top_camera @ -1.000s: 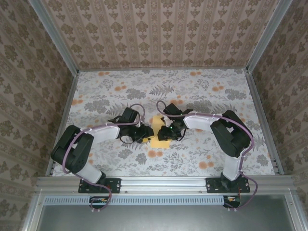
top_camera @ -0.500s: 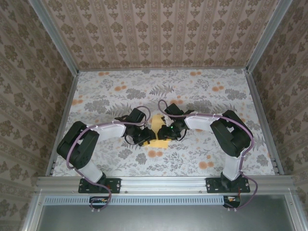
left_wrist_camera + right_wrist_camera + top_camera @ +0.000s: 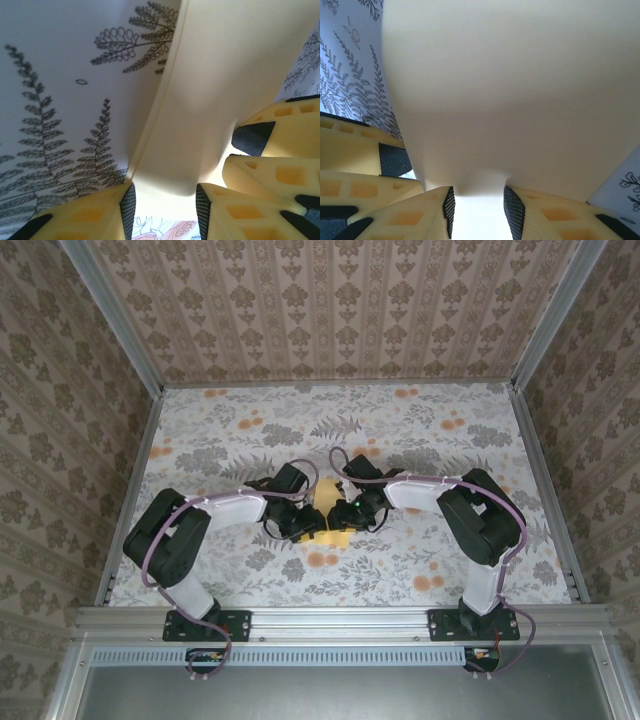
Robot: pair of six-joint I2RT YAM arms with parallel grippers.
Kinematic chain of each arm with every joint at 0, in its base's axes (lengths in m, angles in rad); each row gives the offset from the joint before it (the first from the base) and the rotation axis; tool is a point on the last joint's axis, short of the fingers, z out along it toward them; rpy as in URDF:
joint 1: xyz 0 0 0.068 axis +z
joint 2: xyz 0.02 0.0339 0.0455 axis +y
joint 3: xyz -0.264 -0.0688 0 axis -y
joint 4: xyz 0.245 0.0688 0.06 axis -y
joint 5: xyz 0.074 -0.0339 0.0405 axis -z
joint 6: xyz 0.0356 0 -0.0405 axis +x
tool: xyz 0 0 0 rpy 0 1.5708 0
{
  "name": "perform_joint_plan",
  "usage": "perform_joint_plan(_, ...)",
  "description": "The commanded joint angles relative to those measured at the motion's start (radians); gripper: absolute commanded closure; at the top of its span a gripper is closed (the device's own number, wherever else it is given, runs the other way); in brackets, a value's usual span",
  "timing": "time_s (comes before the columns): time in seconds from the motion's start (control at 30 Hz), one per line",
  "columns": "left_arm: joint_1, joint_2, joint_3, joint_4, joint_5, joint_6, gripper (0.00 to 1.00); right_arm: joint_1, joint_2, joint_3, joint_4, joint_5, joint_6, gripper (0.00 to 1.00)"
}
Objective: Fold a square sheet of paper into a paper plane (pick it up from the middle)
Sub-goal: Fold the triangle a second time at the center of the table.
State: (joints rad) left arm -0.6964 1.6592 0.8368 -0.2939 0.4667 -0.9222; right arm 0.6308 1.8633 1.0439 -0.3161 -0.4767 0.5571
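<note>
Left hand (image 3: 305, 523) and right hand (image 3: 342, 515) meet over a yellow sheet (image 3: 338, 537) on the floral tabletop (image 3: 420, 440).
The sheet lies mid-tabletop beneath both hands. Each hand's fingers stand apart, with the sheet's edge running into the gap, not clamped on it.

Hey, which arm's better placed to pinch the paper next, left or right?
Probably right. The paper runs into the open jaws of the right gripper; at the left gripper, it runs in too, but a sliver of tablecloth shows at the fingertips.
</note>
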Motion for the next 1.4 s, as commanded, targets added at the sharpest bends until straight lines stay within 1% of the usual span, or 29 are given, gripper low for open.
perform_joint_plan(0.0,-0.006,0.024,0.016,0.017,0.007,0.020,0.63,-0.001,0.081,-0.061,-0.044,0.091,0.001,0.62)
perform_joint_plan(0.2,0.018,-0.009,-0.005,0.088,0.042,0.013,0.70,-0.008,0.077,-0.062,-0.046,0.089,0.001,0.62)
perform_joint_plan(0.4,0.058,-0.042,-0.056,0.226,0.128,-0.016,0.72,-0.013,0.074,-0.069,-0.031,0.067,0.005,0.62)
perform_joint_plan(0.6,0.081,-0.033,-0.073,0.278,0.155,-0.030,0.72,-0.027,0.056,-0.101,0.031,0.003,0.002,0.61)
perform_joint_plan(0.77,0.092,-0.036,-0.084,0.288,0.170,-0.033,0.73,-0.045,0.036,-0.124,0.083,-0.063,-0.007,0.55)
perform_joint_plan(0.93,0.113,-0.043,-0.109,0.306,0.169,-0.033,0.67,-0.049,0.019,-0.131,0.100,-0.105,-0.044,0.48)
perform_joint_plan(1.0,0.123,-0.042,-0.116,0.336,0.208,-0.043,0.65,-0.050,0.015,-0.133,0.100,-0.114,-0.062,0.46)
perform_joint_plan(1.13,0.130,-0.029,-0.117,0.385,0.236,-0.061,0.66,-0.049,0.008,-0.136,0.098,-0.118,-0.090,0.41)
perform_joint_plan(1.27,0.130,-0.015,-0.120,0.400,0.246,-0.069,0.66,-0.049,0.005,-0.136,0.097,-0.120,-0.106,0.37)
perform_joint_plan(1.37,0.130,-0.011,-0.125,0.403,0.245,-0.070,0.67,-0.050,0.002,-0.143,0.113,-0.132,-0.111,0.30)
